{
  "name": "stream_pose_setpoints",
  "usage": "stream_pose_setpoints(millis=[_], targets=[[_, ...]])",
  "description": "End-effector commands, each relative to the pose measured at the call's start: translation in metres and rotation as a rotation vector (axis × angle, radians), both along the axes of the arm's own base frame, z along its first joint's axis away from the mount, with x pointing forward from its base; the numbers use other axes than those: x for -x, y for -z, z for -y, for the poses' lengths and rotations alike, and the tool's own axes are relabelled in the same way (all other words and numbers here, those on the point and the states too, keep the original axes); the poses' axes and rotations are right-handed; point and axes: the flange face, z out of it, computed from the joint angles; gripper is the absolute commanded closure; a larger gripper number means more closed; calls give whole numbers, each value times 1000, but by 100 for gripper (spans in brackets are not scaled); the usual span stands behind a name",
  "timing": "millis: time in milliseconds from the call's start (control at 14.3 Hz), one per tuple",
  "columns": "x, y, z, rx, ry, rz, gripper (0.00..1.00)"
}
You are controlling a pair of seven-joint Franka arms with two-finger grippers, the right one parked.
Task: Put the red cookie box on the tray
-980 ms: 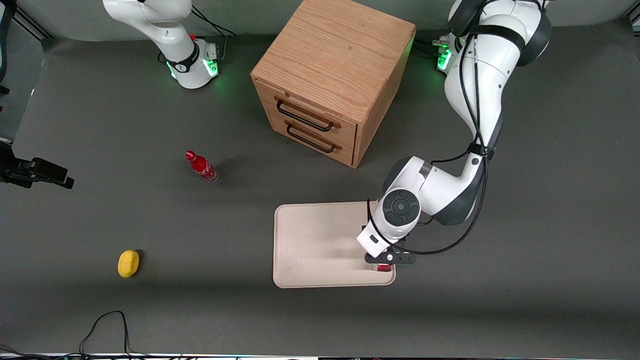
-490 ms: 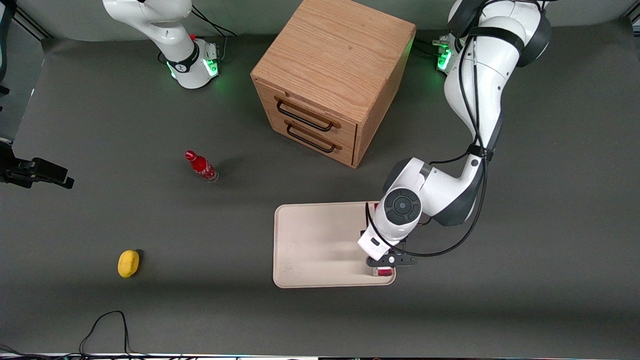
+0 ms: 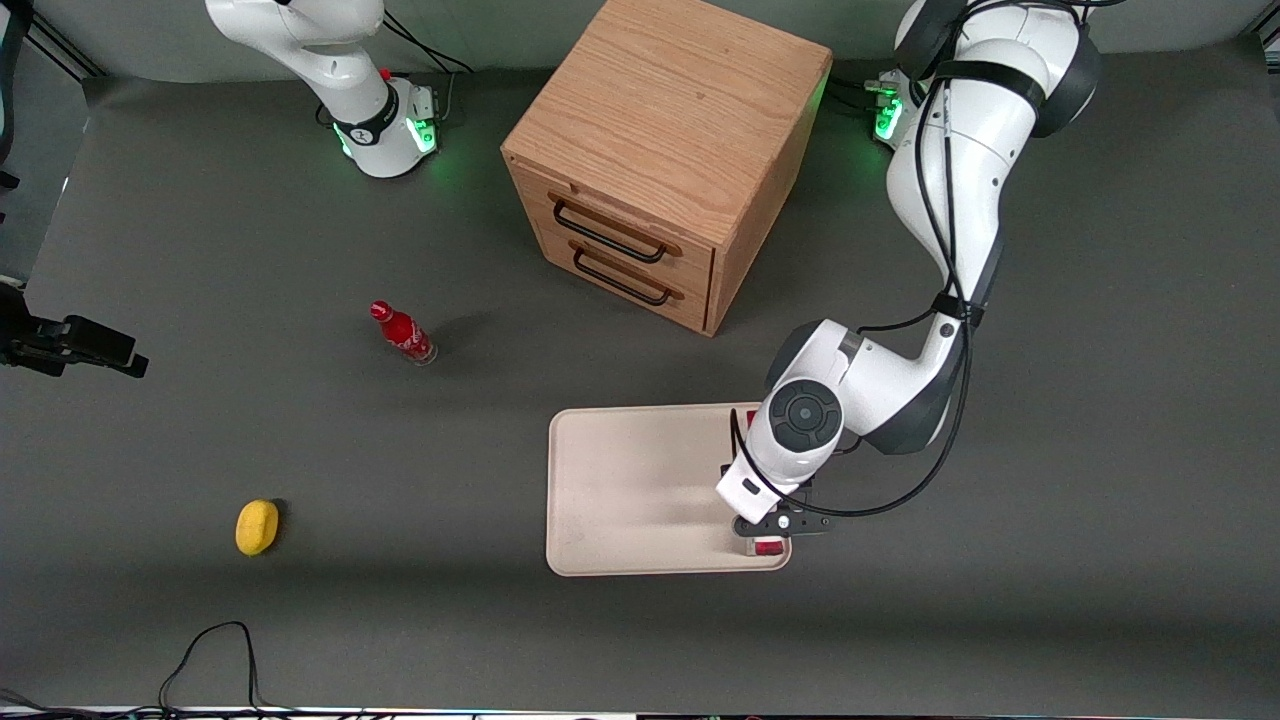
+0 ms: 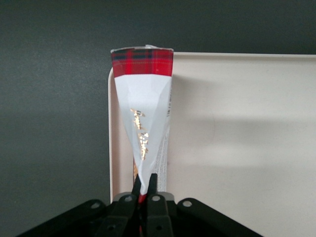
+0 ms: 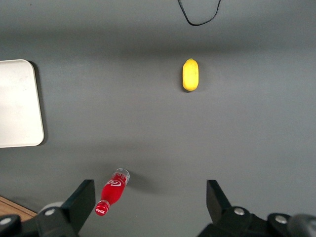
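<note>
Gripper [image 4: 144, 190] is clamped on the box [image 4: 143, 113], which extends ahead of it over the tray [image 4: 237, 148] along its rim on the working arm's side; carry done, release outstanding.

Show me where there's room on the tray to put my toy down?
Most of the tray is bare: the wide part toward the parked arm's end. It's crowded only along the edge toward the working arm's end, where the gripper is shut on the red cookie box, holding it over that edge.
</note>
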Motion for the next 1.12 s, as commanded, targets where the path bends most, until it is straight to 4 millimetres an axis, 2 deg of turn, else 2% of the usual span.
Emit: stream_pose_setpoints(millis=[0, 210, 350, 420, 630, 840, 980, 1050], targets=[[0, -6, -5, -23, -16, 5, 2], [9, -28, -11, -83, -22, -70, 0], [20, -62, -11, -116, -20, -106, 0], [26, -83, -13, -124, -22, -117, 0], [48, -181, -20, -123, -27, -93, 0], [83, -269, -35, -140, -29, -89, 0], [99, -306, -48, -123, -36, -97, 0], [103, -316, -56, -120, -47, -98, 0]])
